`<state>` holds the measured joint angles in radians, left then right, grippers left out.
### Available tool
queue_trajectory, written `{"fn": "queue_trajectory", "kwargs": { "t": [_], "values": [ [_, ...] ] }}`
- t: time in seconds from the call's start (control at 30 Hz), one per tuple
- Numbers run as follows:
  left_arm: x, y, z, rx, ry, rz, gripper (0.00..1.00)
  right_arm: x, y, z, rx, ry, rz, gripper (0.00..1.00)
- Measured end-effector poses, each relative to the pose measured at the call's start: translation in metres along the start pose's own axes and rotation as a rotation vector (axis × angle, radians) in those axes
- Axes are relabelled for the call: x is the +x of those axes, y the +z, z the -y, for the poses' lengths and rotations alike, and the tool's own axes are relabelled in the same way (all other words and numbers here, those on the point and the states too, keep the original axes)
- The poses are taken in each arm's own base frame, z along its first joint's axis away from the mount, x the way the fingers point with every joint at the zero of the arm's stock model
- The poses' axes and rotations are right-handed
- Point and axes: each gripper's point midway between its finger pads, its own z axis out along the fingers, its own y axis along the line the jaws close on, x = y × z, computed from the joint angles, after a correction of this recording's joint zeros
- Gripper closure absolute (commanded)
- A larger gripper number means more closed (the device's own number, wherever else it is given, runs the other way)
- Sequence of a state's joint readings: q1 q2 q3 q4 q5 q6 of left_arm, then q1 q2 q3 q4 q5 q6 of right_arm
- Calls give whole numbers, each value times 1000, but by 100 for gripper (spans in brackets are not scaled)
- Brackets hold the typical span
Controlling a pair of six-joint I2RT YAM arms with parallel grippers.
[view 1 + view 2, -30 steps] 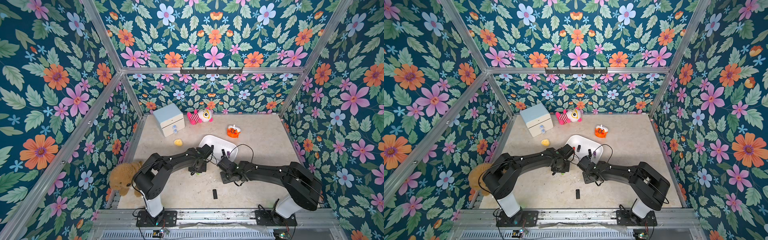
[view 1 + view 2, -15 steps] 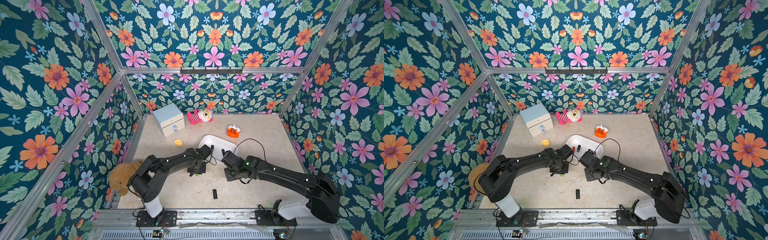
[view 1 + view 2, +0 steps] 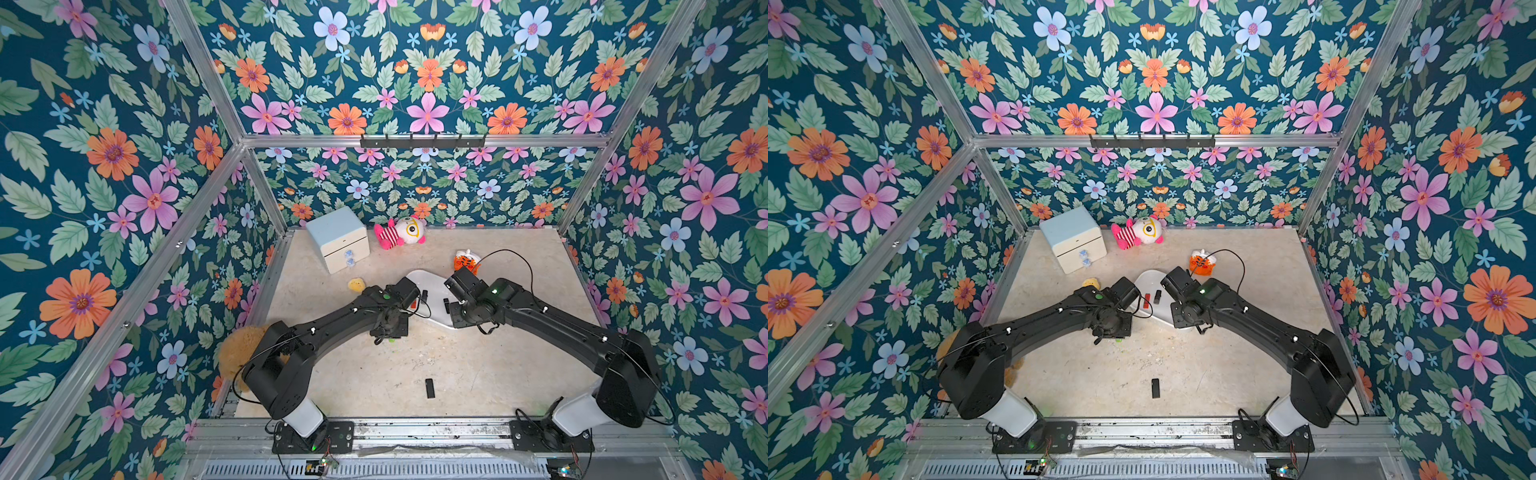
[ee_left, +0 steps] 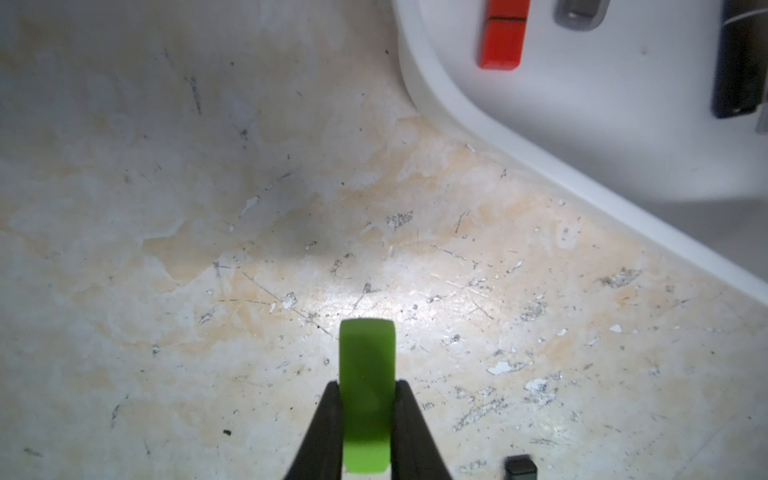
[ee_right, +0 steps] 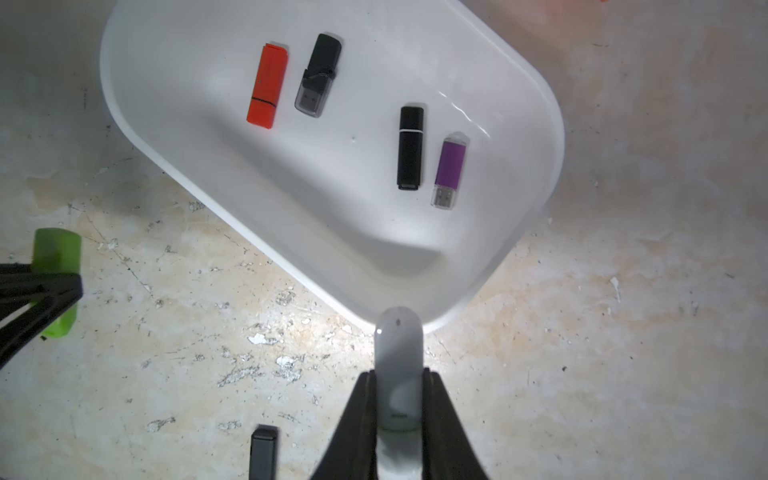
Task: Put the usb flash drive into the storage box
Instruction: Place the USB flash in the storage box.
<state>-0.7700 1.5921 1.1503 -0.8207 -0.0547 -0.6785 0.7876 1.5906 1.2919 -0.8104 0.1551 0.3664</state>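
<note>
Storage box (image 5: 353, 232) holds red drive (image 5: 267, 85), purple drive (image 5: 449, 170) and two black drives (image 5: 410, 147) (image 5: 322, 62).

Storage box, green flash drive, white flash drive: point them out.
storage box (image 5: 332, 199), right wrist view, bare floor.
green flash drive (image 4: 366, 386), left wrist view, mid-body.
white flash drive (image 5: 399, 365), right wrist view, mid-body.

Flash drives (image 5: 410, 147) in storage box (image 5: 332, 199)

The storage box (image 5: 291, 199) is white (the walls (image 3: 124, 166) teal with pink and orange flowers).
</note>
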Motion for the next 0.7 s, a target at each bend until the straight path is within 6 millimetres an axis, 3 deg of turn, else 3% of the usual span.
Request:
{"fn": "queue_trajectory", "kwargs": {
  "t": [0.13, 0.4, 0.7],
  "values": [
    [-7, -7, -11, -16, -22, -4, 100, -18, 27, -11, -10, -35, -28, 100],
    [-23, -17, -29, -38, -40, 2, 100, -30, 83, -26, -21, -71, -103, 100],
    [-19, -16, -39, -49, -39, -10, 100, -34, 111, -18, 2, -83, -138, 100]
  ]
}}
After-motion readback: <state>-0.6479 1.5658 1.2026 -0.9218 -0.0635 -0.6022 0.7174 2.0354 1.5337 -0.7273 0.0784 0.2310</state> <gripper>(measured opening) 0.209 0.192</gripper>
